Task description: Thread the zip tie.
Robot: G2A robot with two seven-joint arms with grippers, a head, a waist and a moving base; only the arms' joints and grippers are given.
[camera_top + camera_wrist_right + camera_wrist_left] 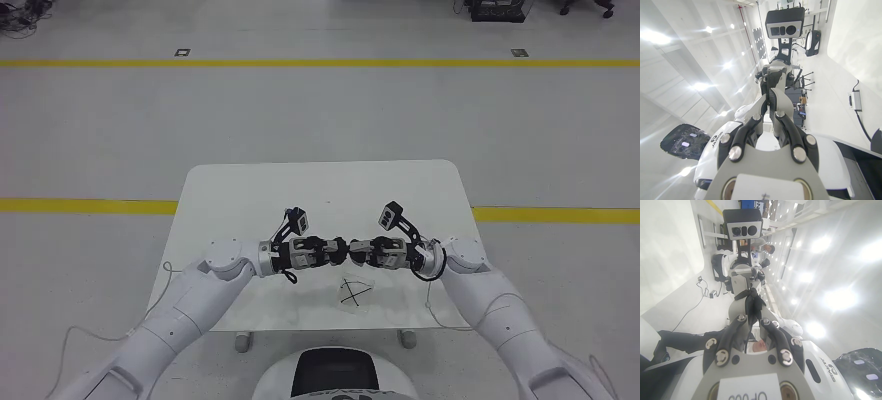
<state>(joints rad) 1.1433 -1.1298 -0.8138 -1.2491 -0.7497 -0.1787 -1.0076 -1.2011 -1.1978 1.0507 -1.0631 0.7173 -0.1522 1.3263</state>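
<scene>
Over the middle of the table point(230, 190), near its front edge, the left gripper point(338, 249) and right gripper point(358, 250) meet tip to tip. Both are pinched closed, the left nipping the thin black zip tie point(353, 291).

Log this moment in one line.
stage: threading | left gripper: shut on zip tie | right gripper: meets it tip to tip above table | thread-through: cannot tell

You get bright, even overhead light on the white rectangular table point(230, 190); shadows there are faint and soft; in the 2 wrist views the round ceiling lamps point(838, 300) flare into streaked white glare; straight lines bow strongly toward the edges.
</scene>
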